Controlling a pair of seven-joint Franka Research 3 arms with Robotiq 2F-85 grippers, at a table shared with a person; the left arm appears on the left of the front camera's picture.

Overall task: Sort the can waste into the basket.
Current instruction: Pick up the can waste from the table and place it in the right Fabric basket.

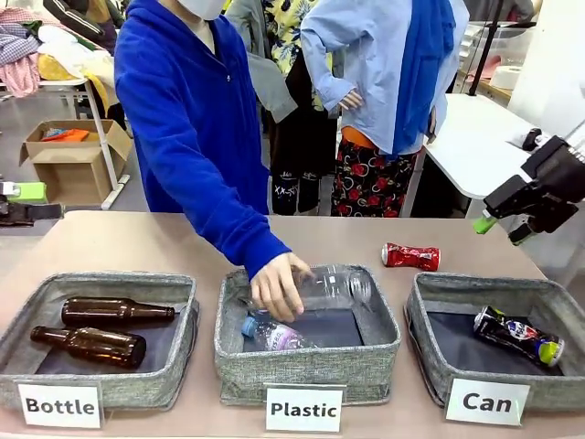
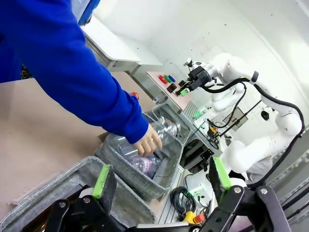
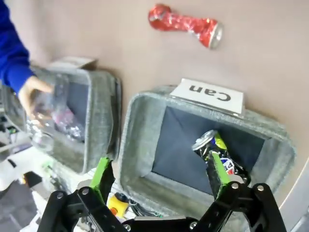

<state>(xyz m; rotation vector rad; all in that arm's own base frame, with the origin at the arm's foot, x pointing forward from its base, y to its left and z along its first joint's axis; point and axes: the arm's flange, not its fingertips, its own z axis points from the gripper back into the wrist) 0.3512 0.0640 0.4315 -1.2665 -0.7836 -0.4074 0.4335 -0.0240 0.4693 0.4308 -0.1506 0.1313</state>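
Observation:
A crushed shiny red can (image 1: 410,256) (image 3: 186,23) lies on the table just behind the grey woven basket (image 1: 559,388) (image 3: 140,140) labelled "Can". Inside that basket a black can (image 1: 518,336) (image 3: 219,157) with coloured print rests on the dark floor. My right gripper (image 1: 503,229) (image 3: 159,174) hangs open and empty above the basket's far right corner, apart from both cans. At the table's far left my left gripper (image 1: 26,201) (image 2: 161,176) is also open, holding nothing, beside the "Bottle" bin.
A person in a blue sleeve has a hand (image 1: 279,285) on a clear plastic bottle (image 1: 336,285) in the middle "Plastic" bin (image 1: 228,358). Two brown glass bottles (image 1: 101,329) lie in the "Bottle" bin (image 1: 175,366) at left. Bare tabletop runs behind the bins.

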